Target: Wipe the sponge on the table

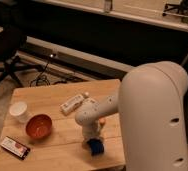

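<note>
Gripper (pixel 93 141) points straight down at the end of the white arm (pixel 154 117), low over the table (pixel 47 95) near its front edge and toward the front right corner. It sits directly on top of the sponge (pixel 96 148), a small deep-blue block that lies flat on the pale planks close to the front edge, a little in from the right edge. The wrist housing covers the tool from above, so I cannot tell how wide it stands or whether it truly grips the sponge; only the lower part of the blue block shows beneath it. A small orange object (pixel 102 121) peeks out beside the wrist, on the side toward the right edge; what it is cannot be made out. Near the middle of the worktop, toward the back edge, lies a white oblong item (pixel 72 103), set at a slant. A white cup (pixel 20 111) stands upright near the left edge, and an orange bowl (pixel 39 126) sits just beside it, nearer the front. A flat black-and-white packet (pixel 14 147) lies at the front left corner, well apart from the sponge. The arm's large rounded shell fills the right side of the view and hides the table's right edge.
</note>
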Robot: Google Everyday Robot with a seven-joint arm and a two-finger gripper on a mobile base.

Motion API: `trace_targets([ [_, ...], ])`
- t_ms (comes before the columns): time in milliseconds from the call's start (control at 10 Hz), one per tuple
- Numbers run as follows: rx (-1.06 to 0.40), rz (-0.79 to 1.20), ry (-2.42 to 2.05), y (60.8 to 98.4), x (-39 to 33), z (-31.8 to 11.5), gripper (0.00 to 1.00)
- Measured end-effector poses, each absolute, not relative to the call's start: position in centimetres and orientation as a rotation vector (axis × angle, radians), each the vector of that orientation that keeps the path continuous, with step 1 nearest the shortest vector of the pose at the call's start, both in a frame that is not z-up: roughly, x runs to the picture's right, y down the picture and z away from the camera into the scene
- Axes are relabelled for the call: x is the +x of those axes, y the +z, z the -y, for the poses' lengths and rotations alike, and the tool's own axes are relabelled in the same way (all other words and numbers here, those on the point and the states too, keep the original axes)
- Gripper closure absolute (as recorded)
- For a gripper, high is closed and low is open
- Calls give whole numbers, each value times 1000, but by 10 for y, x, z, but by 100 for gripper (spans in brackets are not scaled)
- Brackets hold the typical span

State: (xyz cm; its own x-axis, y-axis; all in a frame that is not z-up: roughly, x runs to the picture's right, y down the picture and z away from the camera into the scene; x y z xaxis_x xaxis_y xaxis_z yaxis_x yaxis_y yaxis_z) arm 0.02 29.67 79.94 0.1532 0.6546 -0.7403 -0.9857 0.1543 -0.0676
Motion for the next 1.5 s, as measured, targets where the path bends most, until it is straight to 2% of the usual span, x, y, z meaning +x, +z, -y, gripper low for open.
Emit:
trace_targets([
  [300, -680, -582, 1285, 784, -14, -305, 46],
  [700, -626, -576, 1246, 754, -27, -300, 46],
  [1000, -635, -601, 1204, 750, -44, -313, 46],
  [1500, -662, -564, 1062, 749, -112, -328, 46],
])
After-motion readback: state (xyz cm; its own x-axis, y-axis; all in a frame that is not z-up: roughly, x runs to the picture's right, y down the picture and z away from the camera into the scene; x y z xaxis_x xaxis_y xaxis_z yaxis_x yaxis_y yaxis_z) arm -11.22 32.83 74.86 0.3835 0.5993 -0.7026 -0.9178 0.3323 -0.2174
